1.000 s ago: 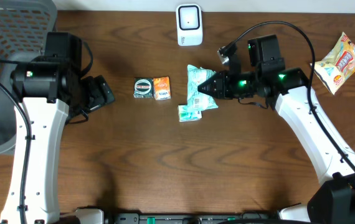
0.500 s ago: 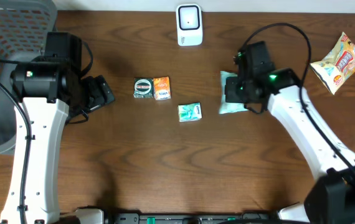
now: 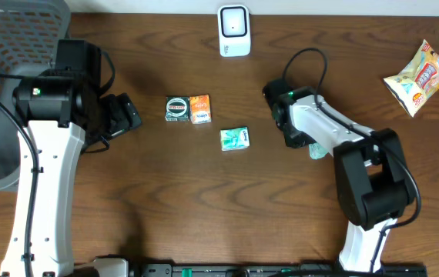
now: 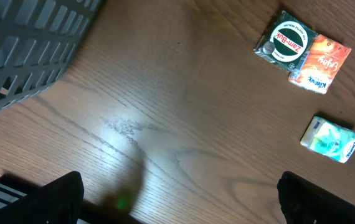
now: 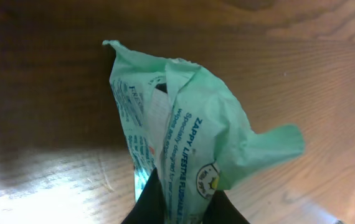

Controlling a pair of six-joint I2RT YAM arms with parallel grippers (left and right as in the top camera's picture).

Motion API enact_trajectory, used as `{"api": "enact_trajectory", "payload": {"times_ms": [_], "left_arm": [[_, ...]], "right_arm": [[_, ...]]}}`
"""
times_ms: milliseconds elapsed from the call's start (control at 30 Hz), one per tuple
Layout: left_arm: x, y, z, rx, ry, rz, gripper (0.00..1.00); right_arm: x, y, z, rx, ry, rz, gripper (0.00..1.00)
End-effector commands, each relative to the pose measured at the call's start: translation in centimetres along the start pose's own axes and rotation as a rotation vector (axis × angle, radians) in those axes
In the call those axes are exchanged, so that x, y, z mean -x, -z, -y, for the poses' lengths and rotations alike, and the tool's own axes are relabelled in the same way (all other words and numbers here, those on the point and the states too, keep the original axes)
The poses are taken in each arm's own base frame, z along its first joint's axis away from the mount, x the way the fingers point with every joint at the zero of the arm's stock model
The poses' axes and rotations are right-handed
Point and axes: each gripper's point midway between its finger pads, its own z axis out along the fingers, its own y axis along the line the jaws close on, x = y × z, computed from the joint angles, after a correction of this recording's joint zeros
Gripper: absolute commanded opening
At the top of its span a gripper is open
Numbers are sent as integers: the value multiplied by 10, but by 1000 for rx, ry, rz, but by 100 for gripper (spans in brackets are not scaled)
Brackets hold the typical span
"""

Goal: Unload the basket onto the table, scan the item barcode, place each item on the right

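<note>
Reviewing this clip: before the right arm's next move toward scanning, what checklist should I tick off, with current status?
1. Right tool shut on green packet: ok.
2. Barcode found on the packet: cannot tell; it is crumpled and only print shows.
3. Packet presented to white scanner: not ok; it is off to one side, mostly under the arm.
4. Table bare between packet and scanner: ok.
5. Left tool open, empty, away from the work: ok.
</note>
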Motion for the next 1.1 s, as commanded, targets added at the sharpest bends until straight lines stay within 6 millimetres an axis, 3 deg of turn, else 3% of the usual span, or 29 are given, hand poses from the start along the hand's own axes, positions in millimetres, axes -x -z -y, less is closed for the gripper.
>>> {"api": "enact_trajectory", "payload": {"times_ms": [0,67,167,333,367,433,500,667,833,867,900,1033,1067], "left_arm": [[0,-1,-1,10,9,-6,98],[0,-1,-1,10,9,-6,98],[0,-1,-1,10,9,-6,98],[0,-1,-2,11,9,-6,98],[0,-1,-1,10,9,-6,98],[0,-1,-1,10,9,-6,98],[0,-1,-2,11,9,-6,97],[0,-1,-1,10,9,-6,97],[0,-1,-2,11,9,-6,98],[0,-1,-1,10,9,-6,98],[0,-1,-2,11,9,-6,98],[0,-1,-1,10,9,-6,98],[0,-1,-1,10,9,-6,98]], "right_arm": [[-4,8,-13,20,39,4,16],[-8,16,-28,77,62,-9,25],[-13,34,-53,178,98,-27,30],[-5,72,-67,231,137,0,50],[-3,79,-67,232,142,9,49],[4,92,-66,226,147,32,30],[12,97,-59,199,139,61,20],[10,88,-50,206,114,21,31],[-1,87,-69,345,186,-29,33],[-3,85,-73,360,210,-32,36],[-7,80,-75,356,237,-34,45],[-8,62,-62,238,249,-15,69],[-6,59,-59,217,246,-6,71]]}}
